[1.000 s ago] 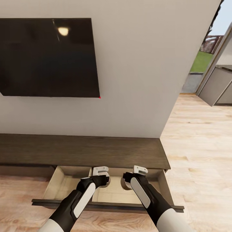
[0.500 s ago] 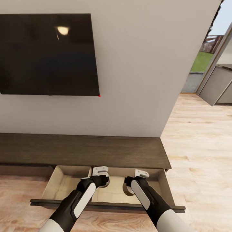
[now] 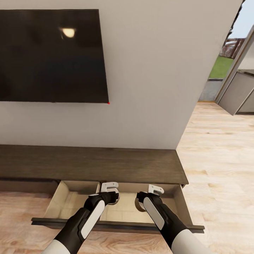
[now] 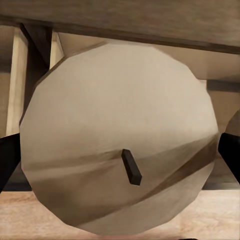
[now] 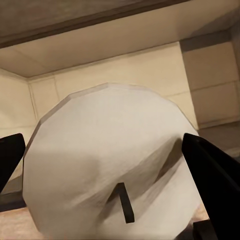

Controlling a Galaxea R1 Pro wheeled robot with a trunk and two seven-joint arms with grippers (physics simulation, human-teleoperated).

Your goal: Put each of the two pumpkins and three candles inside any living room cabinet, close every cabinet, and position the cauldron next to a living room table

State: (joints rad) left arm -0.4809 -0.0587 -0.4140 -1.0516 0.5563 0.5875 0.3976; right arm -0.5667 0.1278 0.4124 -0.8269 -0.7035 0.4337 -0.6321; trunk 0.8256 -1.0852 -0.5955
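while the drawer [image 3: 70, 204] of the cabinet [image 3: 91, 164] stands pulled out, you have both arms reaching down into it. your left hand [image 3: 110, 192] is closed around a candle [image 4: 117, 145]; in the left wrist view its round grey-beige end with a short dark wick sits between the two fingers. your right hand [image 3: 150, 197] grips a second candle [image 5: 110, 180] the same way, with the pale inside wall of the drawer right behind it. both candles are over the open drawer, but i think they are not let go yet. so the job looks only partly done. by my guess you must drop these two, find the third candle and the two pumpkins, shut the drawer, and put the cauldron by the table. the tv [image 3: 53, 56] hangs on the wall above.
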